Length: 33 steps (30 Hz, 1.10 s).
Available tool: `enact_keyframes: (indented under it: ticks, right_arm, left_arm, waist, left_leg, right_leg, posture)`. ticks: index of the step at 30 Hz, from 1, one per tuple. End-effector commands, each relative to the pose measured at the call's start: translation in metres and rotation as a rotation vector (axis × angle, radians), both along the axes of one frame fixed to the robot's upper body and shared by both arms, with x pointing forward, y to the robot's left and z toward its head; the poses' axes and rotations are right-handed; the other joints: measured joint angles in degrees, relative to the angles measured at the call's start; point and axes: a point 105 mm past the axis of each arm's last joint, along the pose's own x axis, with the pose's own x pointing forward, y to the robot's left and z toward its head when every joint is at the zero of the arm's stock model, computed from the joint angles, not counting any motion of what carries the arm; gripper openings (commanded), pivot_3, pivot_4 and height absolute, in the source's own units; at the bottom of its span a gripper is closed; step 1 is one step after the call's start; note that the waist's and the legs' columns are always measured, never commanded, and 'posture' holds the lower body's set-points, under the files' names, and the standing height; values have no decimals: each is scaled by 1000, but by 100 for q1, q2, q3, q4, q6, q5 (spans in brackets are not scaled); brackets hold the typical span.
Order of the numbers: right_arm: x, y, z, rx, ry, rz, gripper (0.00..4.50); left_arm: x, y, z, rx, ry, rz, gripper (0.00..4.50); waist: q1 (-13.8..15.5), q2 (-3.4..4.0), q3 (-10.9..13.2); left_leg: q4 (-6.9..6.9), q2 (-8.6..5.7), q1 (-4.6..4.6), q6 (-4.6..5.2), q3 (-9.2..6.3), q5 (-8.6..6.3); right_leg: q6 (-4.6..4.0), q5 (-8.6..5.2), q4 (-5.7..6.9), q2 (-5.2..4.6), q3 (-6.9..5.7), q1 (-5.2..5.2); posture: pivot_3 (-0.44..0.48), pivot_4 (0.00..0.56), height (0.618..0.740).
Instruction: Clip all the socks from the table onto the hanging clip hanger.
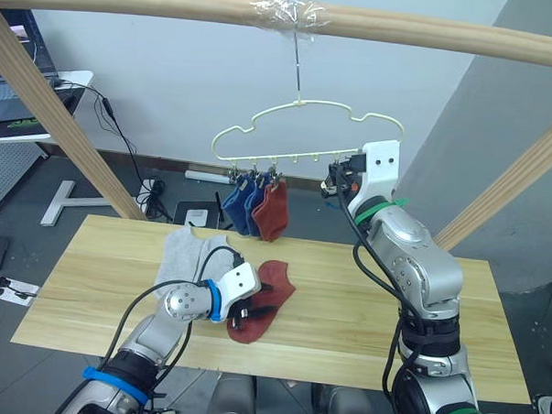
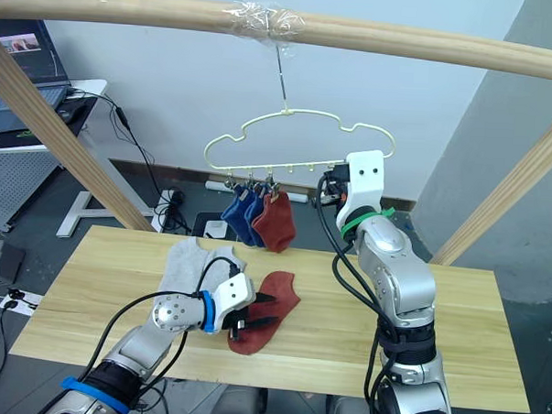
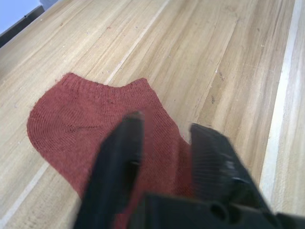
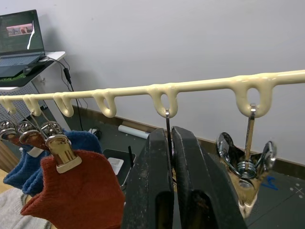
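Observation:
A rust red sock (image 1: 273, 282) lies flat on the table (image 1: 344, 331), and my left gripper (image 1: 253, 313) hovers open right over it, one finger on each side in the left wrist view (image 3: 164, 129). Light grey socks (image 1: 190, 254) lie just to its left. The pale yellow clip hanger (image 4: 200, 86) hangs from the pole; two blue socks (image 1: 239, 205) and a red one (image 1: 272, 211) are clipped at its left end. My right gripper (image 4: 170, 133) is raised to the hanger's right part, shut on a silver clip's thin stem. Another bare clip (image 4: 248, 160) hangs beside it.
A thick wooden pole (image 1: 175, 5) crosses overhead, with slanted poles (image 1: 69, 125) on both sides of the table. A desk with a laptop (image 1: 11, 76) stands far left, and cables lie on the floor behind the table.

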Motion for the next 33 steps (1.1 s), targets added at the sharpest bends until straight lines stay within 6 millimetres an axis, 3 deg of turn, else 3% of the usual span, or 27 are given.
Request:
enact_keyframes:
  ticks: [1, 5, 12, 22, 28, 33]
  right_arm:
    - [-1, -7, 1, 10, 3, -25, 0]
    - [-1, -8, 0, 12, 4, -28, 0]
    - [-2, -8, 0, 11, 8, -37, 0]
    - [0, -11, -1, 7, 13, -49, 0]
    - [2, -15, -3, -2, 16, -55, 0]
    - [3, -19, -6, -13, 20, -57, 0]
  left_arm:
    - [7, -8, 11, -37, -31, 12, 3200]
    - [16, -6, 7, -7, -46, 58, 4459]
    - [26, -5, -3, 32, -28, 140, 4484]
    - [11, 7, -39, 148, 176, 174, 4484]
    - [7, 16, -44, 172, 179, 145, 2732]
    - [5, 13, -44, 146, 185, 109, 1256]
  waist:
    - [0, -1, -1]
    - [-2, -2, -2]
    - [-4, -3, -2]
    - [-20, -5, -10]
    - [-36, -5, -10]
    - [-37, -5, -10]
  left_leg:
    - [0, 0, -1, 0, -1, 0]
    - [2, 0, 0, 0, 0, 0]
    - [2, -1, 0, 0, 0, 0]
    - [12, -1, 3, 0, -2, 1]
    - [23, -1, 14, 1, -2, 1]
    - [25, -1, 33, 4, -1, 3]
  right_leg:
    - [0, 0, 0, 0, 0, 0]
    - [0, 0, 2, 0, 0, 1]
    - [0, 0, 4, 0, 0, 1]
    - [0, 0, 17, 0, -1, 3]
    - [0, 0, 36, 2, 1, 6]
    - [1, -1, 40, 2, 3, 22]
  posture:
    - [178, 183, 740]
    - [178, 183, 740]
    - [160, 183, 740]
    - [157, 191, 740]
    - [157, 201, 740]
    - [155, 205, 740]
